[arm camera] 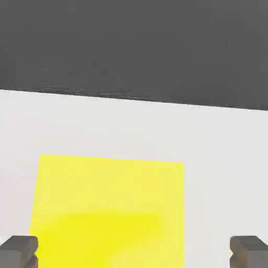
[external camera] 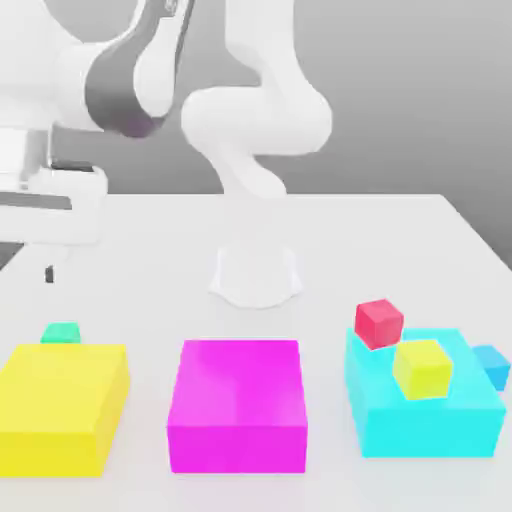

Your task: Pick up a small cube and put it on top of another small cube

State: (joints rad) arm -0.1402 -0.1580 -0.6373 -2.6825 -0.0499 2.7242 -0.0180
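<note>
Teal-green small cube (external camera: 60,332) sits on the white desk (external camera: 400,240) at the exterior view's left, just behind the far edge of the big yellow block (external camera: 62,405) and partly hidden by it. To the right of that block, in the middle of the near row, stands a big magenta block (external camera: 238,402). Farther right is a big cyan block (external camera: 425,410); a small yellow cube (external camera: 422,368) rests on its top, a small red cube (external camera: 379,323) sits at its far left corner, and a small blue cube (external camera: 491,365) lies beside its right side. The robot's white arm (external camera: 255,120) rises from its base (external camera: 256,275) behind the magenta block. In the hand view the gripper (arm camera: 134,251) hangs above the yellow block, its jaws spread wide with nothing between them, and dark fingertips (arm camera: 20,250) show at either side.
</note>
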